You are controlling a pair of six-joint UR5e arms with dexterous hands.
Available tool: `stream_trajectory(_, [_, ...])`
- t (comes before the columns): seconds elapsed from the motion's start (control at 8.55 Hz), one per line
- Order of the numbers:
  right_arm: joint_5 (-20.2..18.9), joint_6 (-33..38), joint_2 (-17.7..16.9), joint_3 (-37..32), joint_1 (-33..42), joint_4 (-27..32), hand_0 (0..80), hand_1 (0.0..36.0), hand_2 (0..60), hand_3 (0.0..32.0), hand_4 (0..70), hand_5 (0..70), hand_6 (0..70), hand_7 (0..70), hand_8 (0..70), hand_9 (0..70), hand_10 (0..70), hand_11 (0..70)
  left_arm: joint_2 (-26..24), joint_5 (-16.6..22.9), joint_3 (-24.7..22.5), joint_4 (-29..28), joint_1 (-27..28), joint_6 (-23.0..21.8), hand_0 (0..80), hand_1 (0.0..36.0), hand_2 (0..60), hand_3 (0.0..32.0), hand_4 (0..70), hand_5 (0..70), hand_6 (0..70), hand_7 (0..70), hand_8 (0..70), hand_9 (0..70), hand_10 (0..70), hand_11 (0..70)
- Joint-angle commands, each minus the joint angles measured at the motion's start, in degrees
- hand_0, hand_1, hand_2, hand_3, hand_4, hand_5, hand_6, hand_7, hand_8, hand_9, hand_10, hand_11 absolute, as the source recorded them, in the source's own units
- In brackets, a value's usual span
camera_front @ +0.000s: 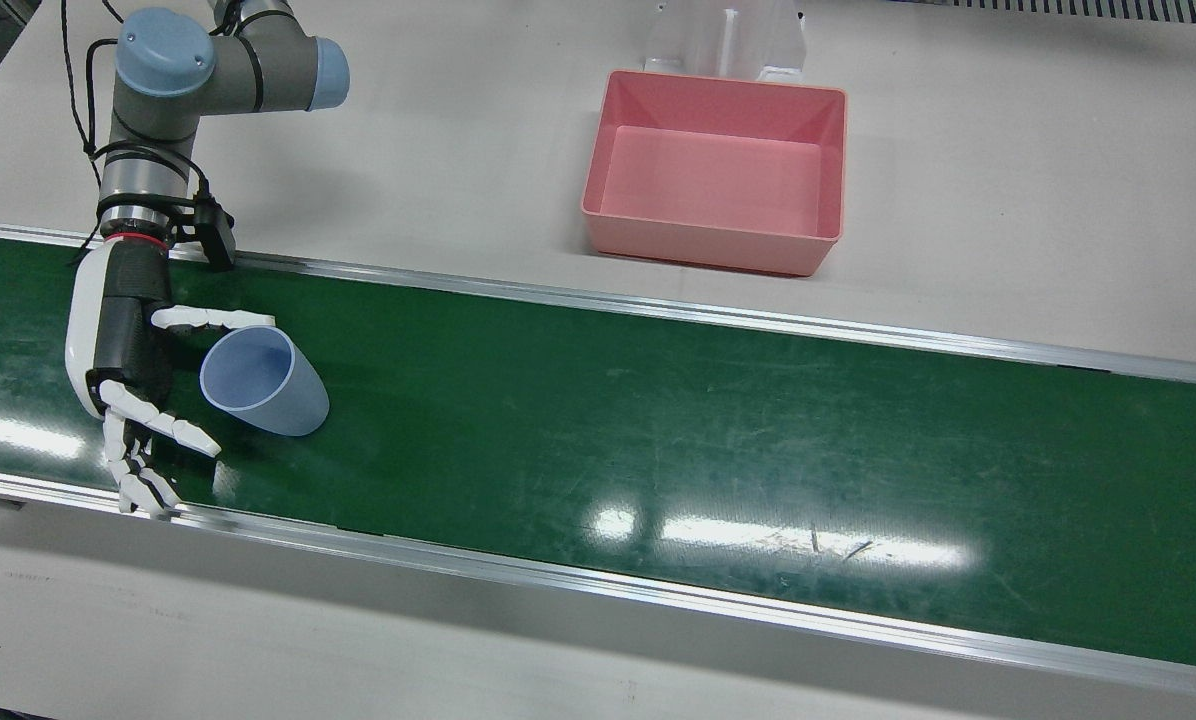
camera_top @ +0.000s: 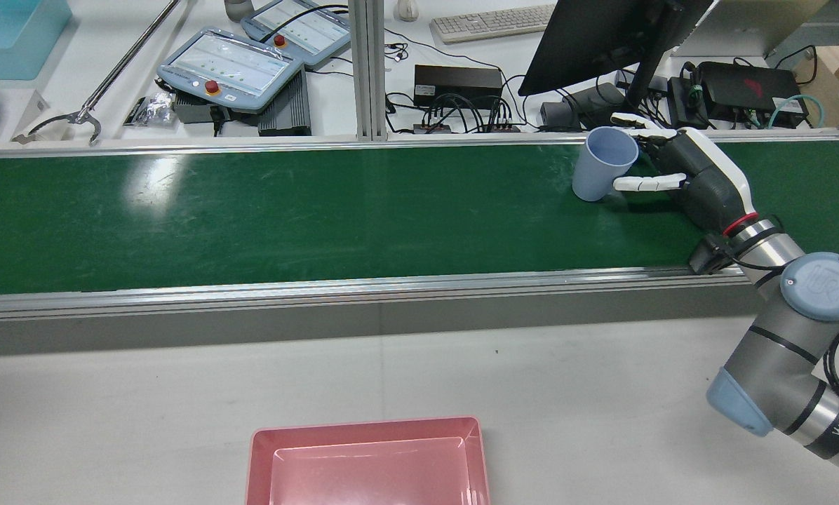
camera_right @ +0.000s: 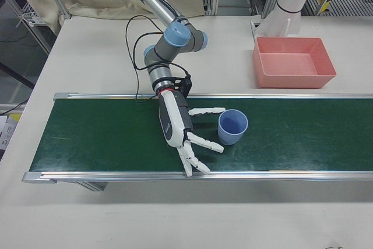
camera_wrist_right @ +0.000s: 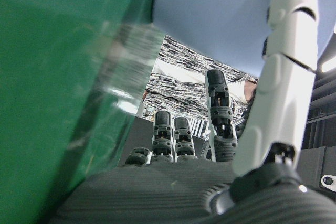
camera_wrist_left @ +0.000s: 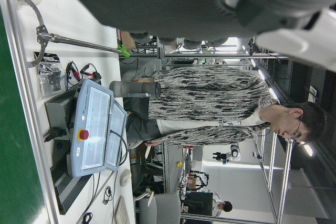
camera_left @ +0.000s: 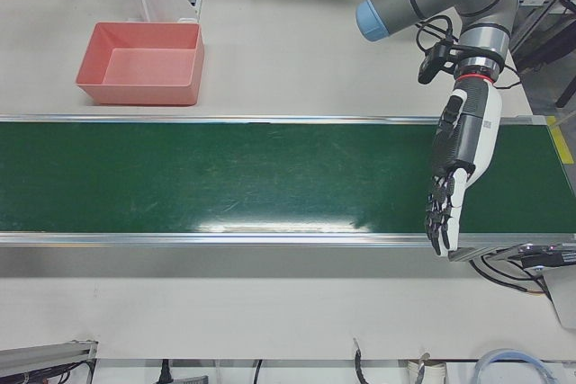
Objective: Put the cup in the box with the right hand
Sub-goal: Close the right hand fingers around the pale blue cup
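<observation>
On the green belt: cup (camera_front: 263, 381) stood upright near one end.
Right hand (camera_front: 128, 350): fingers (camera_front: 213, 318) spread wide on either side of the cup, holding nothing.
Left hand (camera_left: 454, 177): hung over the belt's other end, fingers extended, empty.
Box (camera_front: 718, 170): pink, on the table beside the belt, well apart from the cup.

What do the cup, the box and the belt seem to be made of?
Cup: probably plastic, pale blue, matte; thin rim, smooth even wall.
Box: likely moulded plastic, pink, slightly glossy; rounded corners, one-piece walls.
Belt: looks like green rubber or PVC, glossy; it mirrors the lamps and shows fine scratches.
</observation>
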Motion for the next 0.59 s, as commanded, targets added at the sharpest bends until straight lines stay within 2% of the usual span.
stream_trajectory(0.0, [0.69, -0.04, 0.09, -0.09, -0.03, -0.09, 53.3, 15.5, 6.2, 0.0, 26.9, 6.1, 6.8, 23.8, 13.0, 23.1, 2.7, 5.5, 0.00, 0.00, -0.08, 0.00, -0.06, 0.05, 0.0, 0.0, 0.0, 0.0, 0.0, 0.0, 0.0, 0.0, 0.0, 0.0, 0.0, 0.0])
stream_trajectory(0.12, [2.35, -0.04, 0.09, 0.34, 0.06, -1.48, 54.6, 15.4, 2.8, 0.0, 29.4, 6.4, 7.2, 25.2, 13.7, 24.3, 3.2, 6.3, 0.00, 0.00, 0.00, 0.00, -0.06, 0.05, 0.0, 0.0, 0.0, 0.0, 0.0, 0.0, 0.0, 0.0, 0.0, 0.0, 0.0, 0.0])
stream_trajectory(0.23, [2.98, 0.04, 0.09, 1.74, 0.06, -5.85, 56.7, 17.0, 2.8, 0.0, 31.9, 6.9, 7.8, 27.7, 14.7, 25.9, 3.7, 7.0, 0.00, 0.00, 0.00, 0.00, -0.06, -0.04, 0.0, 0.0, 0.0, 0.0, 0.0, 0.0, 0.0, 0.0, 0.0, 0.0, 0.0, 0.0])
stream_trajectory(0.35, [4.90, 0.22, -0.18, 3.84, 0.76, -9.11, 58.9, 20.9, 10.1, 0.0, 36.2, 7.7, 10.1, 37.7, 17.9, 31.6, 5.0, 9.0, 0.00, 0.00, 0.00, 0.00, -0.06, 0.05, 0.0, 0.0, 0.0, 0.0, 0.0, 0.0, 0.0, 0.0, 0.0, 0.0, 0.0, 0.0])
stream_trajectory(0.47, [5.35, 0.31, -2.53, 6.04, 0.94, -9.49, 63.4, 21.4, 7.8, 0.0, 47.1, 10.1, 19.0, 70.0, 32.9, 54.9, 14.2, 22.3, 0.00, 0.00, 0.00, 0.00, 0.03, 0.05, 0.0, 0.0, 0.0, 0.0, 0.0, 0.0, 0.0, 0.0, 0.0, 0.0, 0.0, 0.0])
